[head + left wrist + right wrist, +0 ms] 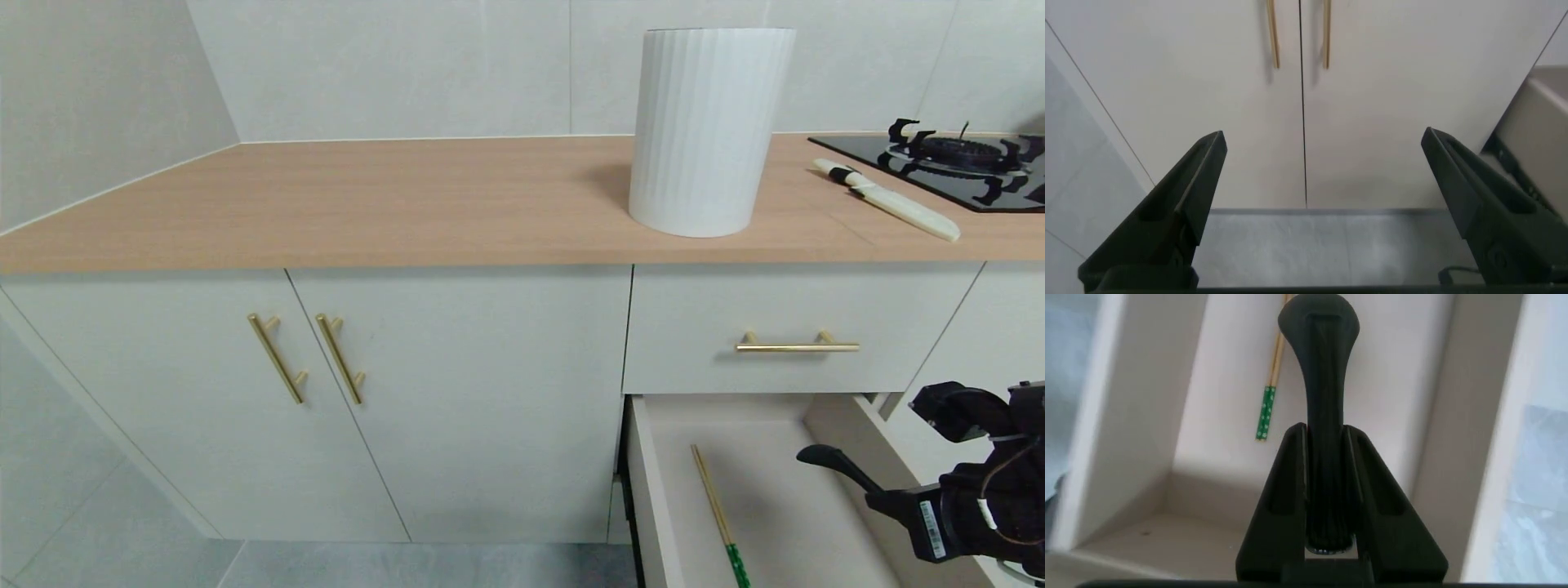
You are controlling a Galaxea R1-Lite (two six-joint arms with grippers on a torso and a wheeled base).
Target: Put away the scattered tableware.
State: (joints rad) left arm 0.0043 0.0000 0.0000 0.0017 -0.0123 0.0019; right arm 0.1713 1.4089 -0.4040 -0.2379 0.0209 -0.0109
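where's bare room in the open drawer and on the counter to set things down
Drawer: bare floor between the chopsticks and the right wall, though the right hand holds a black utensil over it. Counter: wide bare stretch left of the white canister. Crowded between canister, knife and stove.

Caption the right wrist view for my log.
Right gripper, shut, hangs above the open drawer where green-tipped chopsticks lie.
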